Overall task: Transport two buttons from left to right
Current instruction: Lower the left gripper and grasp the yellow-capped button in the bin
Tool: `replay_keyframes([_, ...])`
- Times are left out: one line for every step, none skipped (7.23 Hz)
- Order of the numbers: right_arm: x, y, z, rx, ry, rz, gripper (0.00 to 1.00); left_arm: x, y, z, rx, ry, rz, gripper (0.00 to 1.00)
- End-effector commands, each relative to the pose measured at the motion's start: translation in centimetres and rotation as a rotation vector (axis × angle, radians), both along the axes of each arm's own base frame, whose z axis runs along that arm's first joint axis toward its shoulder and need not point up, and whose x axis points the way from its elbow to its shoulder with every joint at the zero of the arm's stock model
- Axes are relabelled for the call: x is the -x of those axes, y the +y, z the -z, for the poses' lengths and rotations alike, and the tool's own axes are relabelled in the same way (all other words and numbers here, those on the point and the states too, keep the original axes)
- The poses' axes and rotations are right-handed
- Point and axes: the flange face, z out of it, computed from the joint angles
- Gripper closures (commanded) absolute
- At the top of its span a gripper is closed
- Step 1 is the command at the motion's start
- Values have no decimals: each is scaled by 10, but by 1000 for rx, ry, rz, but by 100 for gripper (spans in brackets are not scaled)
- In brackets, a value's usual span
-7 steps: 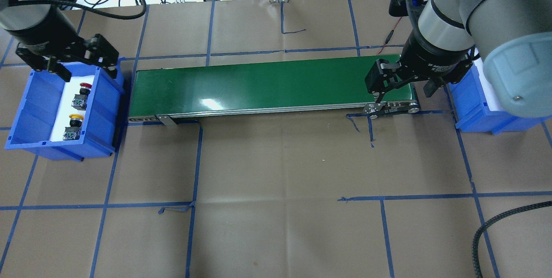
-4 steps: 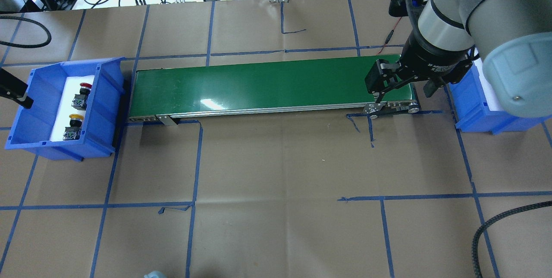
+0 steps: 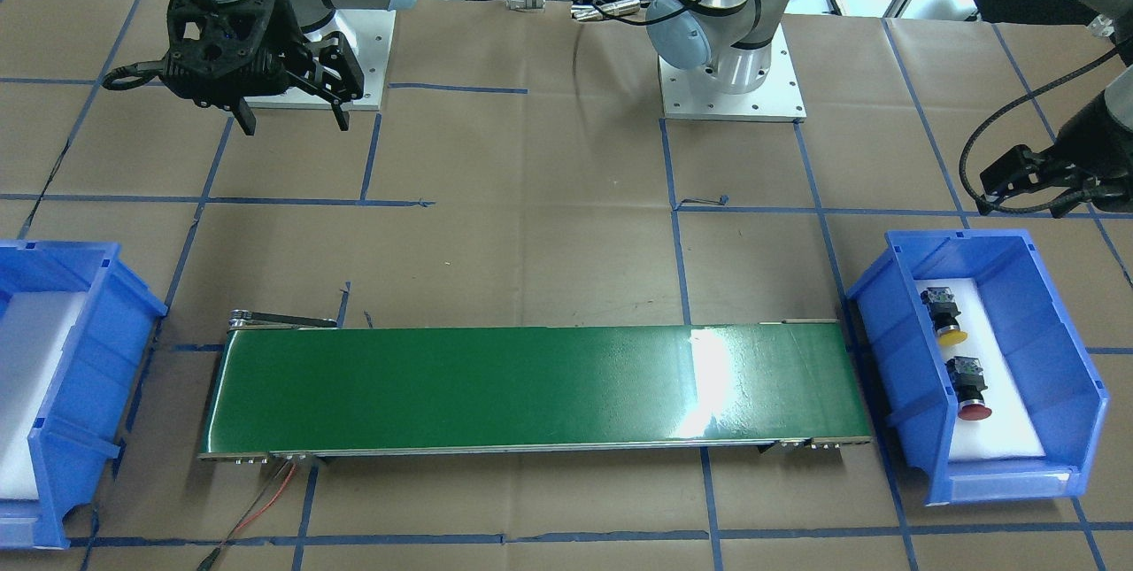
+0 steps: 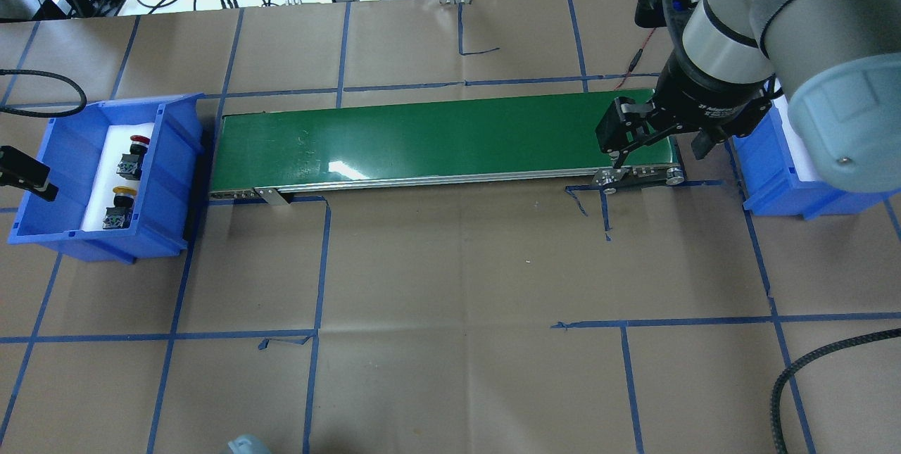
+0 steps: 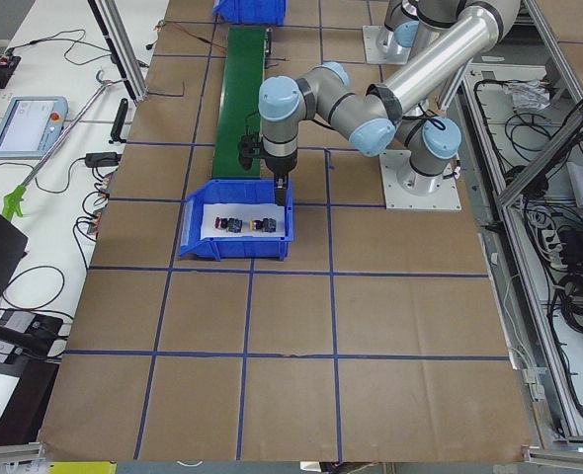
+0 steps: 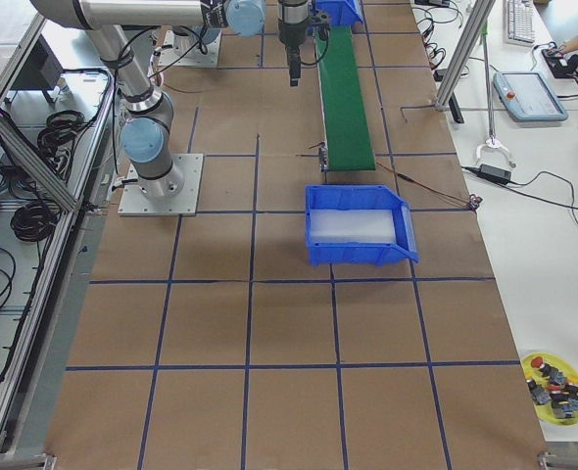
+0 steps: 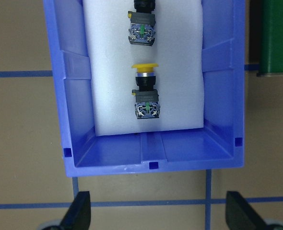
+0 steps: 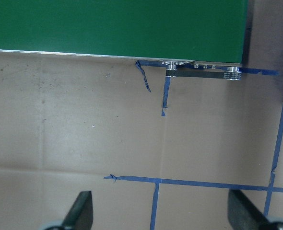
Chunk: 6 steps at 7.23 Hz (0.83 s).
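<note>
The red button (image 4: 136,151) and the yellow button (image 4: 121,204) lie on white foam in the left blue bin (image 4: 172,158). Both also show in the front view, red (image 3: 969,385) and yellow (image 3: 945,319). In the left wrist view the yellow button (image 7: 145,91) lies mid-bin and the red button (image 7: 141,26) is cut off at the top. My left gripper (image 7: 160,215) is open and empty, high up by the bin's robot-side end; it shows at the overhead view's left edge (image 4: 24,176). My right gripper (image 4: 658,151) is open and empty above the table on the robot's side of the conveyor's right end.
A green conveyor belt (image 4: 443,137) runs between the left bin and the right blue bin (image 3: 53,376), which holds only white foam. Blue tape lines cross the brown paper table. A yellow dish of spare buttons (image 6: 553,377) sits on a side table.
My left gripper has moved out to the left, to above the bin's robot-side end. Both buttons lie as before. The right arm has not moved.
</note>
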Motion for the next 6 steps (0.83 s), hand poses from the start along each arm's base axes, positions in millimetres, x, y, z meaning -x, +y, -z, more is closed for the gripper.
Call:
replay_keyframes([0, -1, 0, 1, 0, -1, 0, 3, -2, 37, 30, 7, 3, 0])
replay_keyframes([0, 0, 1, -2, 0, -1, 0, 3, -4, 58, 38, 20, 3, 0])
replay_keyframes([0, 0, -1, 2, 0, -1, 0, -1, -12, 75, 44, 15, 6, 0])
replay_keyframes([0, 0, 0, -1, 0, -1, 0, -1, -15, 83, 45, 16, 7, 1])
replay_keyframes([0, -1, 0, 2, 0, -2, 0, -2, -21, 94, 43, 18, 10, 0])
replay_keyframes([0, 0, 0, 1, 0, -2, 0, 0, -27, 104, 42, 17, 20, 0])
